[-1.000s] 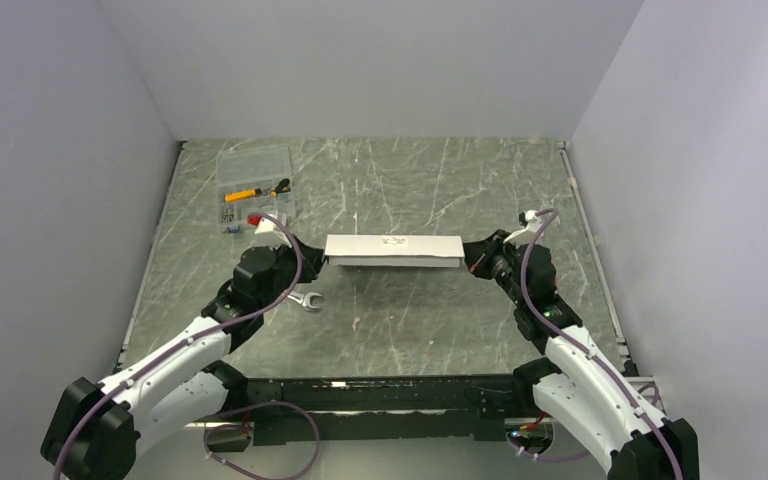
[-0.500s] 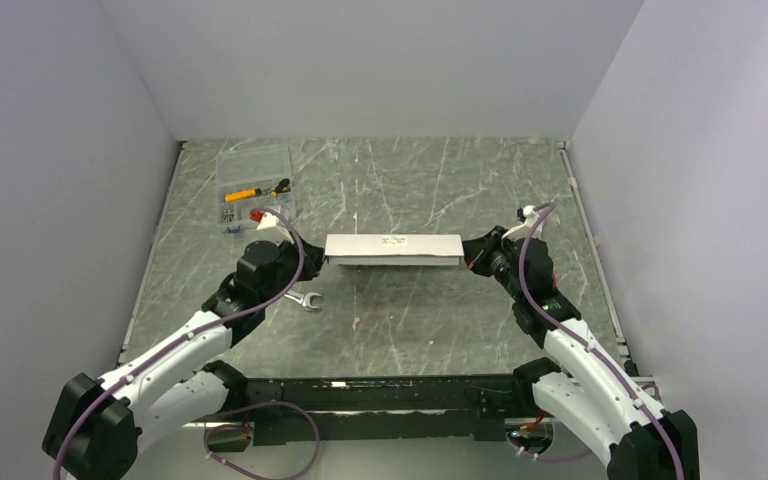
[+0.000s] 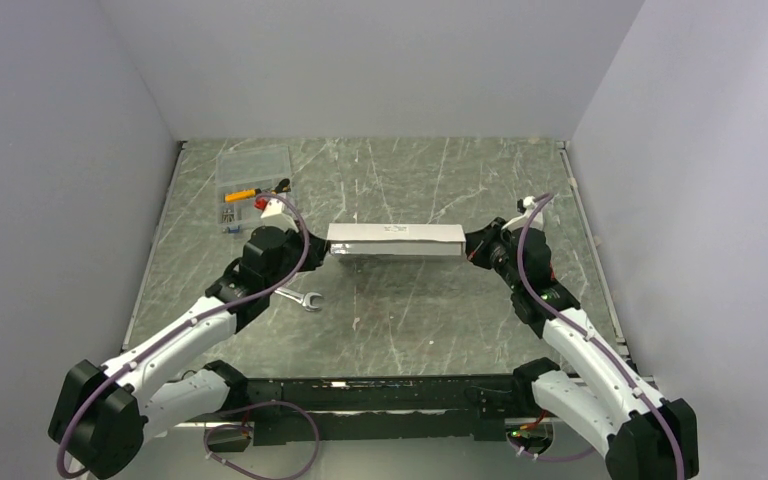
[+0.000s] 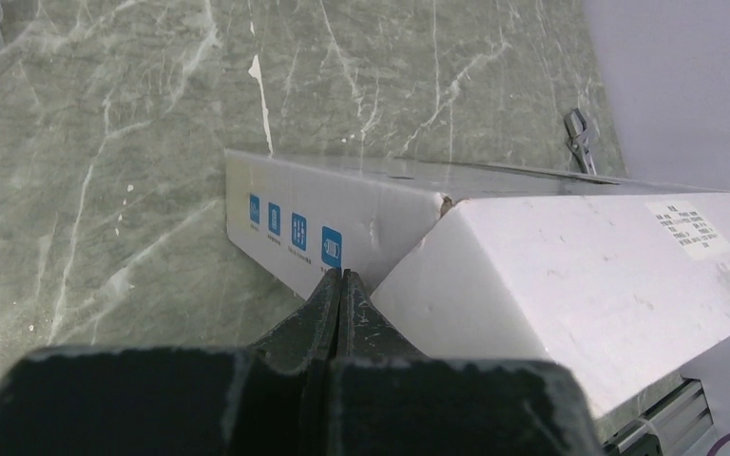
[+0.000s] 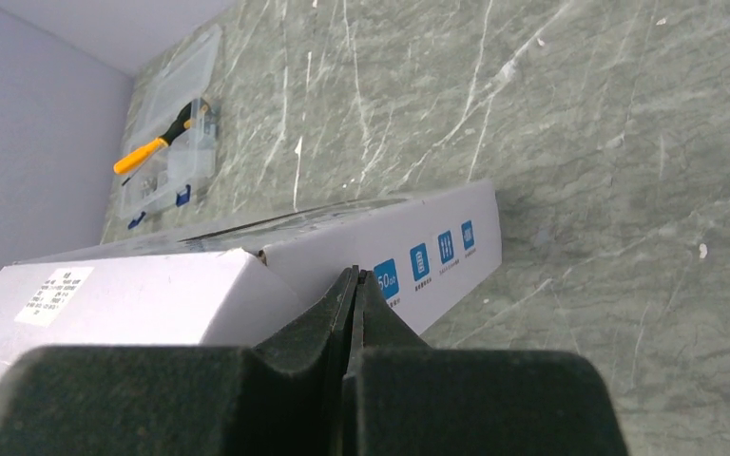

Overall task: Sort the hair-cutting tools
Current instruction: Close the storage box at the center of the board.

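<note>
Fully shut, left tool (image 4: 342,277), right tool (image 5: 354,274), tips against white box (image 3: 395,236)

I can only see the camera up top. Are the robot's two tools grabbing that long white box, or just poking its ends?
Observer: The left wrist camera shows the left tool shut. Its tips are against the end of the white box, with nothing visible between them.
Operator: And the other one?
Observer: The right wrist camera shows the right tool shut too, with its tips touching the opposite end.
Operator: Is anything drawn on the box?
Observer: Yes, a row of small blue squares on its side, right by the tips.
</note>
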`<action>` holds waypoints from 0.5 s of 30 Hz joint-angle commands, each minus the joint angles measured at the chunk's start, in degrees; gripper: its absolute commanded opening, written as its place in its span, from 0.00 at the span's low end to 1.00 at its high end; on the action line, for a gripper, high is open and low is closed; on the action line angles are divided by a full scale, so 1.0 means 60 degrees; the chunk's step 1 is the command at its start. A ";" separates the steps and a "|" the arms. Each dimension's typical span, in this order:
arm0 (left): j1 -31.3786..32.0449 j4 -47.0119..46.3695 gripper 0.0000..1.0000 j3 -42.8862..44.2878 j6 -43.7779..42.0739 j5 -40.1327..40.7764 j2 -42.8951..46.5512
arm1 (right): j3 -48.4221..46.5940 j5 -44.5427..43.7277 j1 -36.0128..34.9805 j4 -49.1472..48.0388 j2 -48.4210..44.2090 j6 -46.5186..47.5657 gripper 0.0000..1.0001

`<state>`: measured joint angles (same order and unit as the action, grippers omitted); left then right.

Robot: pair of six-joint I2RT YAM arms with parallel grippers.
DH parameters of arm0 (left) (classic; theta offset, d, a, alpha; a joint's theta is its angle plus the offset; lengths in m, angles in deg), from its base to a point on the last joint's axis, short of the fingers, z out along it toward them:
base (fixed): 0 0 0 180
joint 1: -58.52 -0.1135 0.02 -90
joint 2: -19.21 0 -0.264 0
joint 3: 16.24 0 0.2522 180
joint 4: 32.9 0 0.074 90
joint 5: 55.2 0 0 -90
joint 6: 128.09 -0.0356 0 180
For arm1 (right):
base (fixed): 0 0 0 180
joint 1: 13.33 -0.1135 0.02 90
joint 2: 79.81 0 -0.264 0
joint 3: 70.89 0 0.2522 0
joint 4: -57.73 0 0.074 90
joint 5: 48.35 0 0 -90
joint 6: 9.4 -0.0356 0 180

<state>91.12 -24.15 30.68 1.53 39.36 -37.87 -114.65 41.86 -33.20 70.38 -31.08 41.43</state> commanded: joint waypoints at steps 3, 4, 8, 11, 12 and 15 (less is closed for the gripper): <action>0.0576 -0.1215 0.00 0.1329 0.0319 -0.1862 -0.0191 | -0.0870 0.1855 -0.0627 -0.0620 0.0312 -0.0576 0.00; 0.0575 -0.1171 0.00 0.1408 0.0294 -0.1848 -0.0225 | -0.0925 0.1829 -0.0627 -0.0616 0.0359 -0.0564 0.00; 0.0579 -0.1010 0.00 0.1622 0.0136 -0.1785 -0.0419 | -0.1022 0.1802 -0.0620 -0.0606 0.0583 -0.0468 0.00; 0.0577 -0.1007 0.00 0.1518 0.0133 -0.1721 -0.0513 | -0.0918 0.1787 -0.0617 -0.0647 0.0659 -0.0436 0.00; 0.0577 -0.1035 0.00 0.1450 0.0126 -0.1685 -0.0520 | -0.0858 0.1758 -0.0617 -0.0652 0.0666 -0.0423 0.00; 0.0571 -0.1030 0.00 0.1308 0.0106 -0.1586 -0.0496 | -0.0692 0.1656 -0.0609 -0.0606 0.0624 -0.0365 0.00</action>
<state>91.12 -20.61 35.91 0.00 40.54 -41.01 -117.73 39.82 -33.20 70.97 -27.30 41.45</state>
